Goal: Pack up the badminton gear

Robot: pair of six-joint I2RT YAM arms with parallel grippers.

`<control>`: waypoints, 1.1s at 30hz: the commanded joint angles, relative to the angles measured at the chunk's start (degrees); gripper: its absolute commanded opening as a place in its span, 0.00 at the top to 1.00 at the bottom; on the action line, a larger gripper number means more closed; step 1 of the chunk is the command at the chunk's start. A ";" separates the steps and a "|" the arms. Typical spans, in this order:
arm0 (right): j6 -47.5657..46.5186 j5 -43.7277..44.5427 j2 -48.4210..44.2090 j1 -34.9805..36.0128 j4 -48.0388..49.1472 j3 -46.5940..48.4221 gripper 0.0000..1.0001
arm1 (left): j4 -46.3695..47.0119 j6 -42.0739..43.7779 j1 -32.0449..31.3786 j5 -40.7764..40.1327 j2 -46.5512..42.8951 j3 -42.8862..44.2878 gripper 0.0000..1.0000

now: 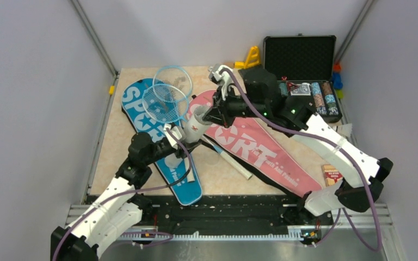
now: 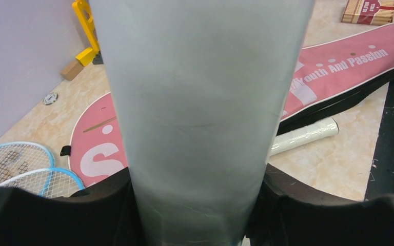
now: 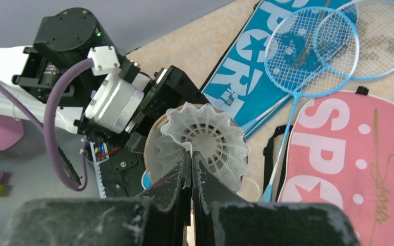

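My left gripper (image 2: 197, 205) is shut on the white tube (image 2: 200, 102), which stands tilted above the covers (image 1: 195, 124). Both fingers (image 2: 102, 207) press its sides. My right gripper (image 3: 191, 156) is shut on the skirt edge of a white shuttlecock (image 3: 213, 136), which sits at the tube's open mouth (image 3: 150, 151). Two light-blue rackets (image 1: 166, 97) lie crossed over the blue cover (image 1: 184, 184). Beside it lies the pink cover (image 1: 264, 155), and a white racket handle (image 1: 235, 162) rests between them.
An open black case of poker chips (image 1: 305, 65) stands at the back right, with a yellow toy (image 1: 250, 57) to its left. A red box (image 1: 332, 174) lies near the right arm's base. White walls close in the table.
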 commanded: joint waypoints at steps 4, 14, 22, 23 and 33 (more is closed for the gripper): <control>5.56 2.12 8.90 1.70 -7.30 6.75 1.00 | 0.58 -0.43 0.03 2.96 0.63 0.88 0.71; 5.94 5.10 10.75 3.11 -12.93 14.48 0.78 | 0.58 -0.49 0.03 1.78 -0.26 0.61 0.71; 6.28 14.94 -1.38 3.10 -10.85 12.90 0.47 | 0.72 -0.67 0.03 -0.08 -1.55 0.08 0.71; 5.97 17.64 -2.95 3.10 -10.15 12.03 0.36 | 0.85 -0.73 0.05 -0.31 -1.72 -0.06 0.71; 11.92 29.66 -15.18 -29.28 -1.77 -9.38 0.01 | 1.06 -1.01 0.04 -1.92 -2.57 -0.40 0.71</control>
